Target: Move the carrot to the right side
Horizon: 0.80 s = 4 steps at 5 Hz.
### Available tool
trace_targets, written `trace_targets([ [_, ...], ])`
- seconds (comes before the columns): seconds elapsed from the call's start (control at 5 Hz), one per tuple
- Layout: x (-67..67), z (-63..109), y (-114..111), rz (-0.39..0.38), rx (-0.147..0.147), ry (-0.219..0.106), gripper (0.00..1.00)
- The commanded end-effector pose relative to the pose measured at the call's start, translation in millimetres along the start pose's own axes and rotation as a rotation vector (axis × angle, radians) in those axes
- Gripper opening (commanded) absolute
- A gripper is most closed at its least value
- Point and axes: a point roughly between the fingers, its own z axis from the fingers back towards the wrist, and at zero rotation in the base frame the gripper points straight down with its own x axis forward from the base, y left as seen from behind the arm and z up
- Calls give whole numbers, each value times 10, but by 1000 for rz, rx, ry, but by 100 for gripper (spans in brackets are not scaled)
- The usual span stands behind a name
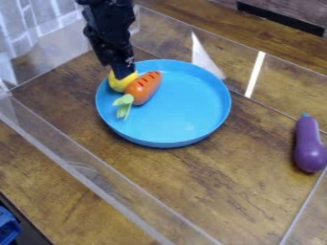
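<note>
The carrot [145,88] lies on the left part of a blue plate [192,132], its orange body pointing up and back and its light green top [124,106] toward the plate's left rim. A round yellow fruit toy [118,85] sits against the carrot's left side. My black gripper [121,71] points down at the plate's far left rim, directly over the yellow fruit and beside the carrot. Its fingers stand apart and hide part of the yellow toy. Nothing is lifted.
A purple eggplant [308,144] lies on the wooden table at the far right. Clear plastic walls [76,177] fence the work area at the front left and at the back. Bare wood lies between the plate and the eggplant.
</note>
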Motion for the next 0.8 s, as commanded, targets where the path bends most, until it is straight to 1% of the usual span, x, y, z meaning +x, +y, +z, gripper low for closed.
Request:
trace_targets([
  [0.0, 92, 209, 46, -13, 42, -63, 0],
  [0.2, 92, 196, 38, -21, 42, -63, 0],
  [0.4, 112, 109, 10, -34, 35, -66, 100],
  [0.6, 130, 32, -26, -49, 28, -70, 100],
])
